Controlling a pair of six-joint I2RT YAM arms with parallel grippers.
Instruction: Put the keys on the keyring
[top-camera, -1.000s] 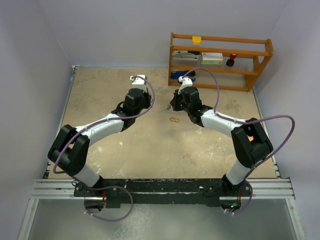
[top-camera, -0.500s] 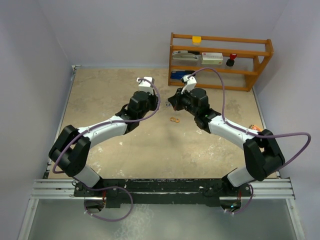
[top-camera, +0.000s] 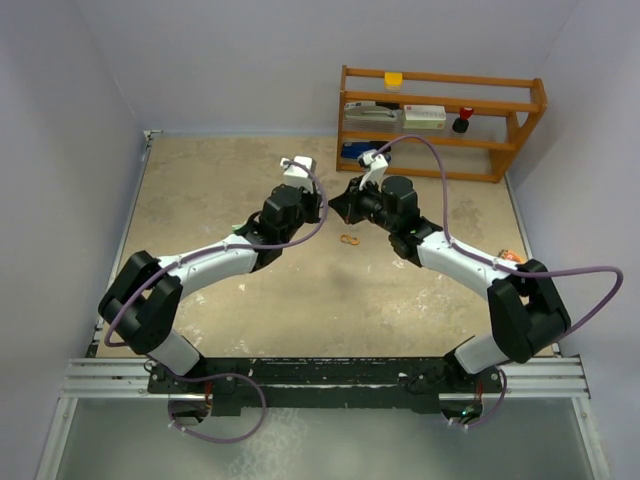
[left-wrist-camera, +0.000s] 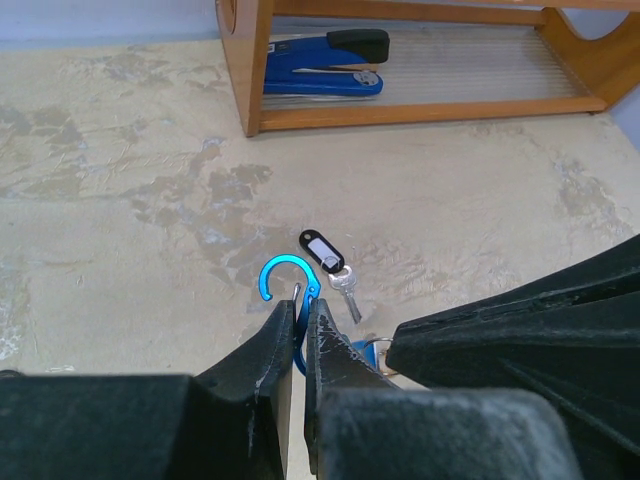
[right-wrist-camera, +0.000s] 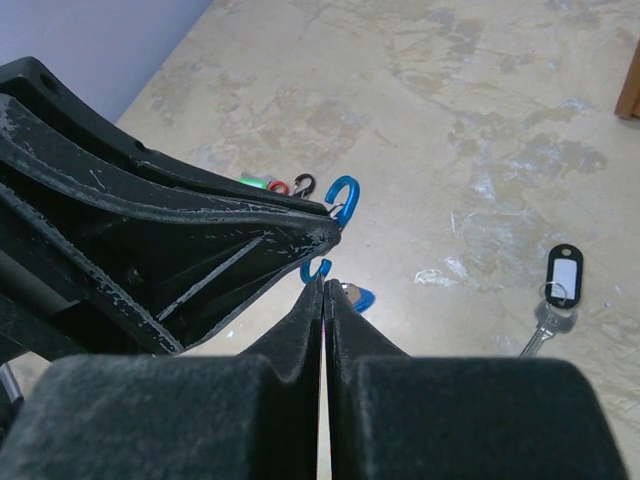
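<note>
My left gripper (left-wrist-camera: 297, 305) is shut on the keyring, a blue S-shaped carabiner (left-wrist-camera: 283, 275), and holds it above the table. My right gripper (right-wrist-camera: 324, 283) is shut, with a blue key tag (right-wrist-camera: 355, 297) and its metal ring at its tips, right beside the carabiner's lower hook (right-wrist-camera: 315, 270). The blue tag also shows in the left wrist view (left-wrist-camera: 362, 350). A black key tag with a white label (left-wrist-camera: 325, 250) and a silver key (left-wrist-camera: 347, 292) lies on the table; it also shows in the right wrist view (right-wrist-camera: 563, 275). In the top view both grippers meet mid-table, left (top-camera: 318, 205) and right (top-camera: 337, 207).
A wooden shelf (top-camera: 440, 165) stands at the back right, with a blue stapler (left-wrist-camera: 320, 65) on its bottom level. A small orange piece (top-camera: 349, 239) lies near the grippers. Small green, red and black pieces (right-wrist-camera: 280, 185) lie on the table to the left.
Both arms have moved toward each other. The left gripper went right and the right gripper rose higher and moved left, so their tips now meet.
</note>
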